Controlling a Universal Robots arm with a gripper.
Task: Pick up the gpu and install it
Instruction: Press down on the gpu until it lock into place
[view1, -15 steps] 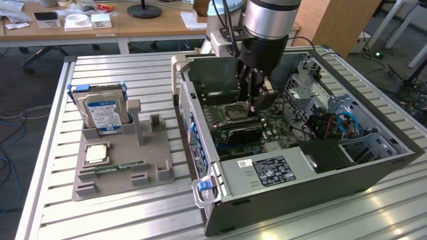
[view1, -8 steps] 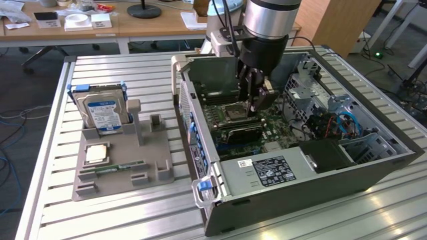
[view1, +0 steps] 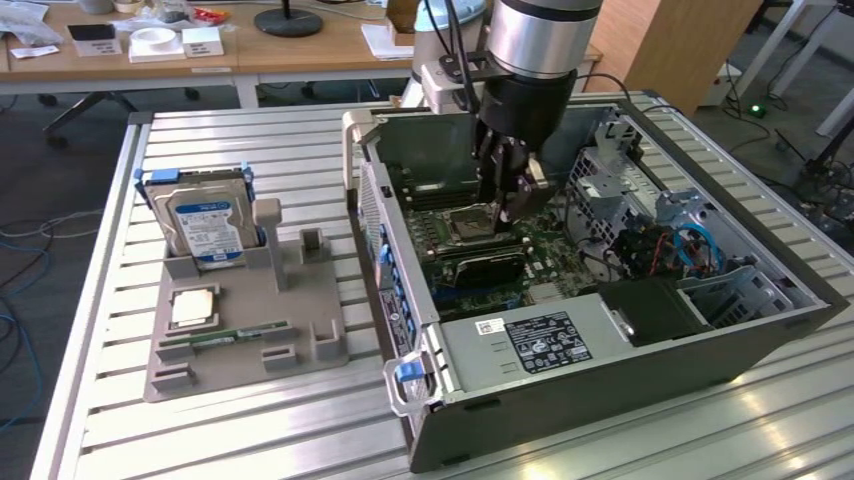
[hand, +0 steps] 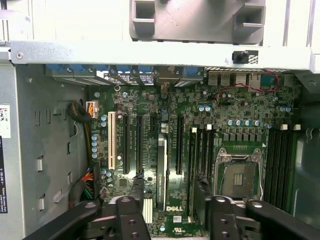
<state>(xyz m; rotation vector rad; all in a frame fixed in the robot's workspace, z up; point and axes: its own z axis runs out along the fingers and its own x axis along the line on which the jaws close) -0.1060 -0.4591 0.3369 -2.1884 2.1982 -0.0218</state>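
Note:
The gpu (view1: 483, 268) stands on edge on the motherboard (view1: 534, 255) inside the open computer case (view1: 587, 360), its dark face towards the case's front. In the wrist view the gpu (hand: 161, 160) shows edge-on as a thin dark strip in a slot among the black expansion slots. My gripper (view1: 514, 205) hangs down into the case just above the card. Its two black fingers (hand: 135, 192) stand apart on either side of the card's edge, and the gripper (hand: 167, 181) is open with a gap to the card on both sides.
An empty CPU socket (hand: 239, 172) lies beside the slots. On the exterior view's left, a grey holder (view1: 247, 340) on the slatted table (view1: 267, 440) carries a hard drive (view1: 207, 225), a CPU chip (view1: 191, 308) and a green memory stick (view1: 227, 335). The case's walls and drive cage (view1: 627, 190) hem the gripper in.

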